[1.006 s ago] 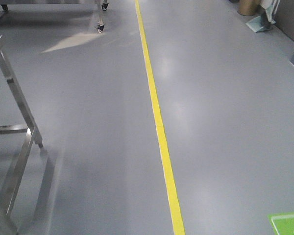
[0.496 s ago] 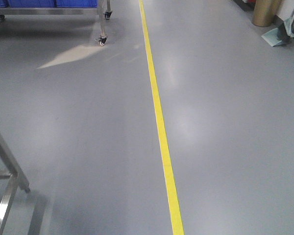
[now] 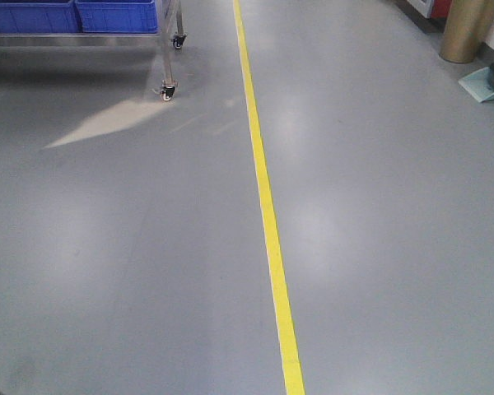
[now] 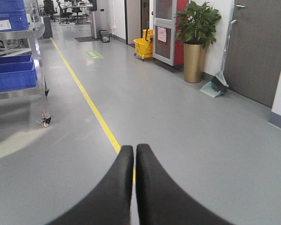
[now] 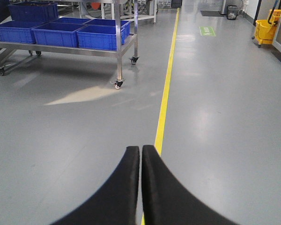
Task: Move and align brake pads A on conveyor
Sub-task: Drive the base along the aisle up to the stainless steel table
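Two end effectors: left end effector point(image 4: 133, 151) and right end effector point(image 5: 141, 151), each with fingers pressed together, holding nothing.
Steel trolley point(image 5: 61, 48): left of yellow line point(image 3: 267, 214), carrying blue crates point(image 5: 102, 36).
Brake pads A, conveyor: outside every view.

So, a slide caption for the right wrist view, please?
Shut right gripper over grey floor; yellow line ahead, blue bins on wheeled steel cart at left.

steel table: gone from view | blue crates point(image 3: 115, 15): now in view
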You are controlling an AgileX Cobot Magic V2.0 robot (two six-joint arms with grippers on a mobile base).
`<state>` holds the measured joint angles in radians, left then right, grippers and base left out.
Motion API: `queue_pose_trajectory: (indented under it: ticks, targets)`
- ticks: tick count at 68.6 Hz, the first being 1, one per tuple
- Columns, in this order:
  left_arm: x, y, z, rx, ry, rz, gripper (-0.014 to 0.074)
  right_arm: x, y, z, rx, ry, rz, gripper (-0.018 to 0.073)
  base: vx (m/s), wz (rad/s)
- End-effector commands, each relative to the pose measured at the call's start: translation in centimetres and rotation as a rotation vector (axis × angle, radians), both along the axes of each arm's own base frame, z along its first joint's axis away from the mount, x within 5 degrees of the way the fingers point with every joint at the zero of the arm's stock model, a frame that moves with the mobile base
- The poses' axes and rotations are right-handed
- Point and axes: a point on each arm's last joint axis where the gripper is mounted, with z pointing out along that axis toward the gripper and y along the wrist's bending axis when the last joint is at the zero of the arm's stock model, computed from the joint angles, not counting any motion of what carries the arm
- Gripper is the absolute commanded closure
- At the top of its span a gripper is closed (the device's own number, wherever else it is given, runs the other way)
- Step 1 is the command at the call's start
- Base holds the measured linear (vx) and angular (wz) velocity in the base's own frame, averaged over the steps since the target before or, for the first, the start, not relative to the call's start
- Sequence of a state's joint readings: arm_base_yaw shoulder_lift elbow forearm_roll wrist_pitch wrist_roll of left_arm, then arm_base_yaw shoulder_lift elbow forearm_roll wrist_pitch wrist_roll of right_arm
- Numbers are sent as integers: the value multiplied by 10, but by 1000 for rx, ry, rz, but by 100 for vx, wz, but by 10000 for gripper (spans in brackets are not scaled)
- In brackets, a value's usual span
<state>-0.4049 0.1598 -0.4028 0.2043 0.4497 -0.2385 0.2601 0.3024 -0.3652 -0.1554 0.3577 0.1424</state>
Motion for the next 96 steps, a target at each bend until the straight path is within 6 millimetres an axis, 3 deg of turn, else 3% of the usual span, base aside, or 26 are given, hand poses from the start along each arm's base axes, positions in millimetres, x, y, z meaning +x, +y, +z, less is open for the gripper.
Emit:
queue_pose_trajectory:
  ticks: [1, 69, 96]
  targets:
    - [0, -1, 14, -25, -80, -16, 601, 1, 1, 14, 4, -89, 8, 568, 57, 3]
    - [0, -1, 14, -25, -80, -16, 601, 1, 1, 14, 2, -88, 8, 568, 37, 5]
    - [0, -1, 14, -25, -80, -16, 601, 1, 1, 14, 3, -88, 8, 568, 10, 52]
